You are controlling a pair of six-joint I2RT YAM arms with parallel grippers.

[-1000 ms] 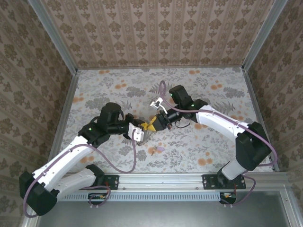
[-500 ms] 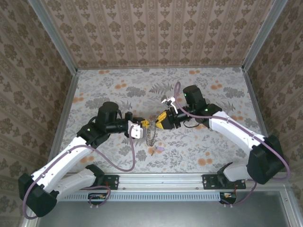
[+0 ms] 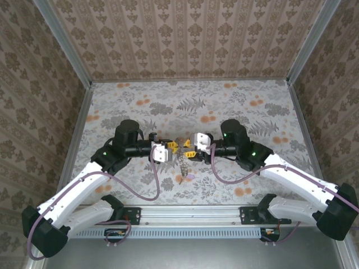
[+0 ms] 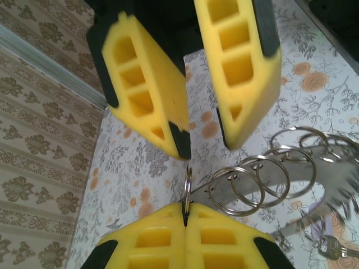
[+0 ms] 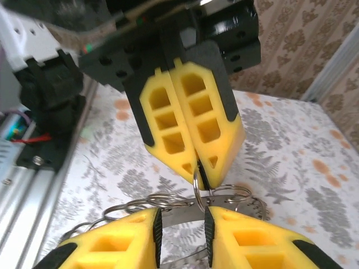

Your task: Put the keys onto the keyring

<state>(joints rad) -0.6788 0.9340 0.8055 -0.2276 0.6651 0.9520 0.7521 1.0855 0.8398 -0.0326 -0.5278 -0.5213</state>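
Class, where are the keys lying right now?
In the top external view, the keys lie on the table near its centre, just toward the arm bases from the keyring hanging from the left gripper.

The keyring is bare metal: thin wire loops, bright and glossy, on a flat strip with a duller sheen. The keys look like silvery metal too, though blurred. On the left gripper and right gripper, the fingers are yellow, matt and faintly grainy, moulded with hollow cells and backed by smooth black plastic. The arm shell is white plastic with a slight gloss. The surface is a matt printed sheet, cloth or paper. The near rail is dull ribbed metal.
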